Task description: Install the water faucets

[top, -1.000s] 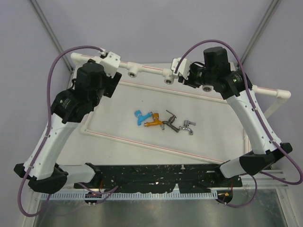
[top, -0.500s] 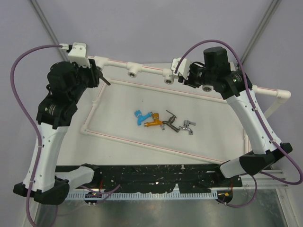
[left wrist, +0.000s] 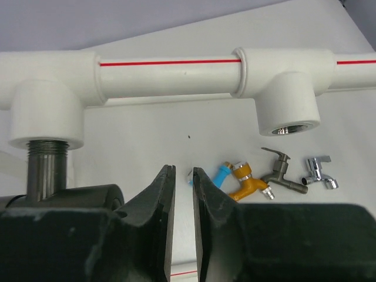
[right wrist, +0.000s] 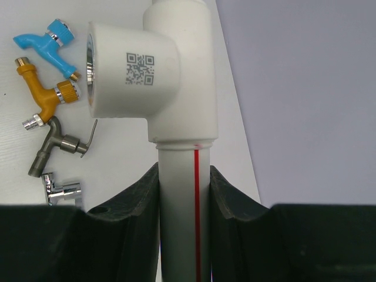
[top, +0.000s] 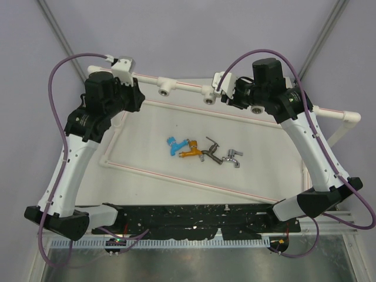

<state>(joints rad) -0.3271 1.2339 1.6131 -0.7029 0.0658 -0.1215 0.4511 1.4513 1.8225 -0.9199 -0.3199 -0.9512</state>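
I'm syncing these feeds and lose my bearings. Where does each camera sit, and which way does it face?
Top external: above, behind the robot, looking down at the table; both arms show.
Left wrist: behind the left gripper, facing the white pipe frame; parted fingers show.
Right wrist: behind the right gripper, clamped on that frame.
Shared: all see the loose taps.

One black QR code (right wrist: 140, 69), printed on the side of the white tee socket (right wrist: 126, 88) next to the right gripper. Not decodable by eye. Otherwise only a thin red stripe (right wrist: 197, 235) along the pipe (right wrist: 176, 223); no legible words or numbers.
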